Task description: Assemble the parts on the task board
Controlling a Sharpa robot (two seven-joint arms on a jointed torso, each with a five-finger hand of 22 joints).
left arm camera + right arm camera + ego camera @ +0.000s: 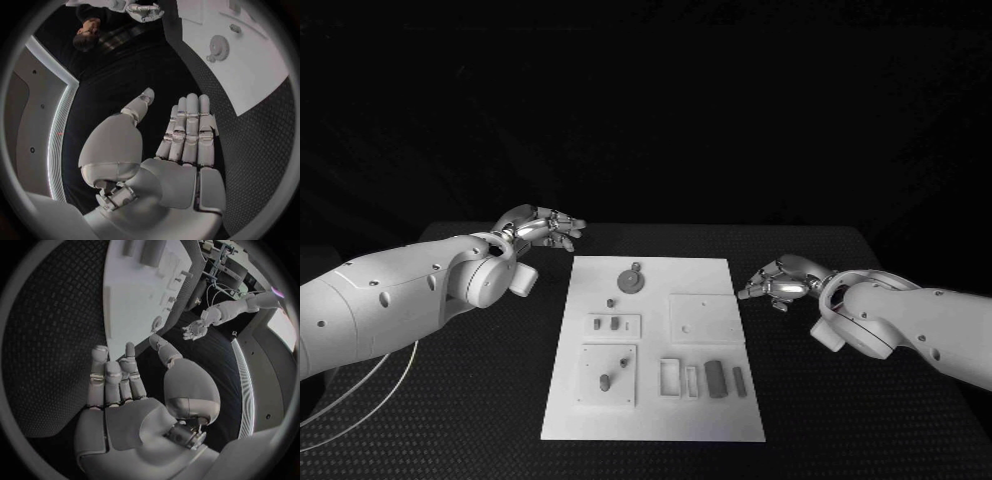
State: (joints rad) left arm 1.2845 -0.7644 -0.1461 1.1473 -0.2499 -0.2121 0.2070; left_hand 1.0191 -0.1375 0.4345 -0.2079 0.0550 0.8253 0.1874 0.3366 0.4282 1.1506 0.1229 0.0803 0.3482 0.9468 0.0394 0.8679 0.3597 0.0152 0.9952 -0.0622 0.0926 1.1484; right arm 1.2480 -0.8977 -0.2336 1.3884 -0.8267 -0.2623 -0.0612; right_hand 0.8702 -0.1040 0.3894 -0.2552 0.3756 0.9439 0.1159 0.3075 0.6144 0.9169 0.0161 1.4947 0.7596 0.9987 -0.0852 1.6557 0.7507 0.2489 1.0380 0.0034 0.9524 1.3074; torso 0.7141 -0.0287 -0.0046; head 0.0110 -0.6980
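White rectangular task board (653,350) — table centre, small grey parts: round geared piece (633,281) at 12 o'clock, bars (715,379) at 5. Left hand (545,228), off the board at 10 o'clock, and right hand (776,282), at 3 — both empty, fingers released. Advice: approach one part from above, fingers clear of neighbours.

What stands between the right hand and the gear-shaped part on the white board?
Nothing visible does. The right hand hovers open beside the task board, and only bare board lies between it and the gear-shaped part.
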